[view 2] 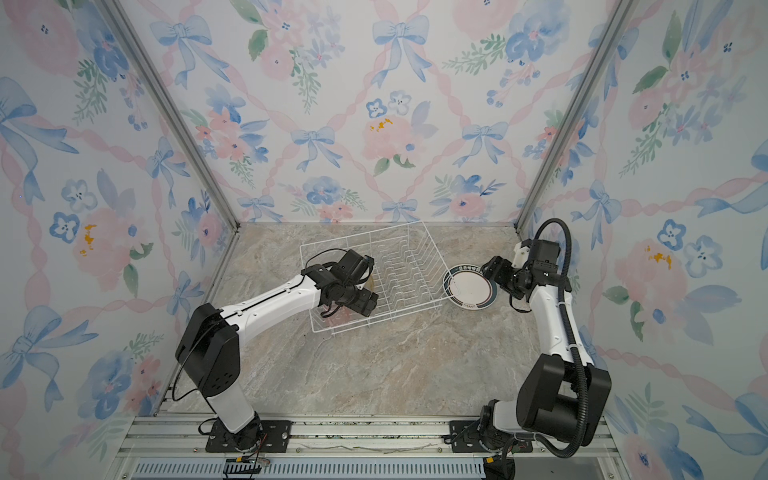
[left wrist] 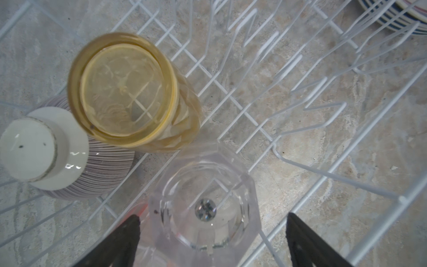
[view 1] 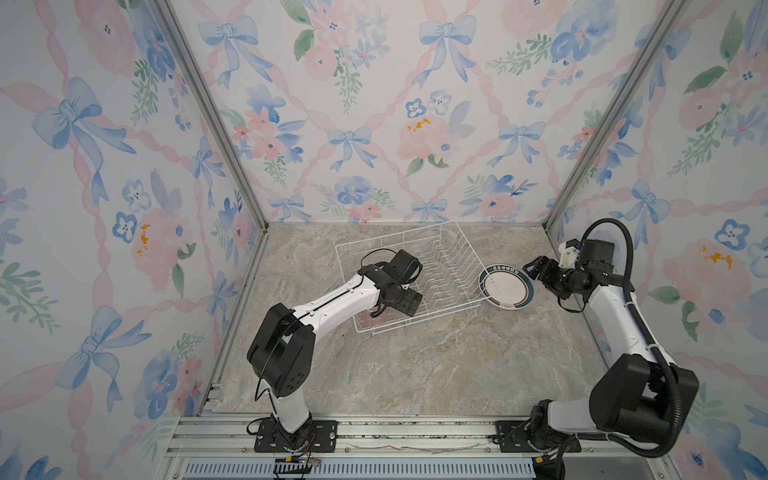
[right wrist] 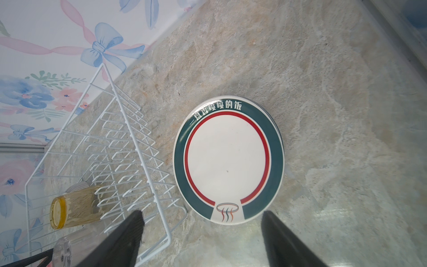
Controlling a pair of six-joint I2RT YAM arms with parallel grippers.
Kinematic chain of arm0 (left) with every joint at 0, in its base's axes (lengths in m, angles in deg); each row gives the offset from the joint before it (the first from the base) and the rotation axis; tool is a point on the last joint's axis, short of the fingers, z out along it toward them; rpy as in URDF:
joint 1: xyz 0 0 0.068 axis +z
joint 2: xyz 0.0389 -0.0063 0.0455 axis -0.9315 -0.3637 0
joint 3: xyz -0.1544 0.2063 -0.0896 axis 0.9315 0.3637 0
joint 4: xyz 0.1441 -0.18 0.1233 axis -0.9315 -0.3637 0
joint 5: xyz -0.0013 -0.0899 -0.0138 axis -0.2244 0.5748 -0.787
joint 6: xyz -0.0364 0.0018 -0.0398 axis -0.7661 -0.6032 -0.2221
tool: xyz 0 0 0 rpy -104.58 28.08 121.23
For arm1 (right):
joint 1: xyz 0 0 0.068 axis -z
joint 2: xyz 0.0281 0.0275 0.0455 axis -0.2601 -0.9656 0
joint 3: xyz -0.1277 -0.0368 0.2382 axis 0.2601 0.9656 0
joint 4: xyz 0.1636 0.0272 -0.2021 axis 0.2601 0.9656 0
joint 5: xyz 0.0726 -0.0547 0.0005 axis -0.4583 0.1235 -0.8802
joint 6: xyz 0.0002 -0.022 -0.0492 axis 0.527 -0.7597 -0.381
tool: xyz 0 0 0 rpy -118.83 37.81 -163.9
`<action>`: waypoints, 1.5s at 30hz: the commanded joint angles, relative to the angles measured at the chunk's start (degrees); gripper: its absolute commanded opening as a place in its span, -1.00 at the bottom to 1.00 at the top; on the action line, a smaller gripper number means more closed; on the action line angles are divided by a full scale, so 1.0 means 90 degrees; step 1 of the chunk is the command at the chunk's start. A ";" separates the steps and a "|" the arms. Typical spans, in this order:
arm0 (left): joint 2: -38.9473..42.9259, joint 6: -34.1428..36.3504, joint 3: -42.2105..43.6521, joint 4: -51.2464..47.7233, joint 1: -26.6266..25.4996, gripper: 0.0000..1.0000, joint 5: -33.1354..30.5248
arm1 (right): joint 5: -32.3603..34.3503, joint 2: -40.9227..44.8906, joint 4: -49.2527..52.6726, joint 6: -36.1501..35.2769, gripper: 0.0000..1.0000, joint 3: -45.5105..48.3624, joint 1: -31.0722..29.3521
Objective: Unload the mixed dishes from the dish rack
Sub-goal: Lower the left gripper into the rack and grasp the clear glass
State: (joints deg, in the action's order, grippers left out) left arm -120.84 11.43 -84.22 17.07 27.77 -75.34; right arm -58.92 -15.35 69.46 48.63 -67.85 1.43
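Marbled desk (view 1: 415, 365) holds the dish rack (view 1: 440, 266) far centre — left end effector (left wrist: 212, 215), wide open, straddles its clear tumbler (left wrist: 203, 180), likely to grab; right end effector (right wrist: 202, 212), spread empty, faces plates (right wrist: 227, 159) stacked beside.

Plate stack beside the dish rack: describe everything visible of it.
The plates form a short stack: lower rims peek out under the top one. It is round, glossy, ceramic-looking, with a white centre, a red ring, a dark green band bearing white characters, and a steaming-bowl emblem. The stack lies flat, face up, on the marble-look tabletop, outside and close beside the dish rack; whether they touch is unclear. The open right gripper hovers near its edge without touching.
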 commanded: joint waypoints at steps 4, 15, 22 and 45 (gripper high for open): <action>-0.0340 0.0096 -0.0348 -0.0121 -0.0006 0.79 -0.0048 | -0.0041 0.0157 0.0000 0.0002 0.67 0.0131 0.0033; -0.0736 0.0101 -0.0731 -0.0557 -0.0030 0.70 -0.0377 | -0.0032 0.0131 0.0004 -0.0017 0.68 0.0173 0.0034; -0.0782 0.0086 -0.0778 -0.0618 -0.0025 0.60 -0.0458 | -0.0042 0.0101 -0.0023 -0.0017 0.69 0.0190 0.0035; -0.0732 0.0281 -0.0890 -0.0649 0.0102 -0.26 0.0378 | -0.0291 0.0186 -0.0060 -0.0049 0.70 0.0230 -0.0031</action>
State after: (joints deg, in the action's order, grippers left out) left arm -127.35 12.96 -91.06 12.94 28.51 -74.20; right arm -59.42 -15.22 69.29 48.61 -66.63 1.41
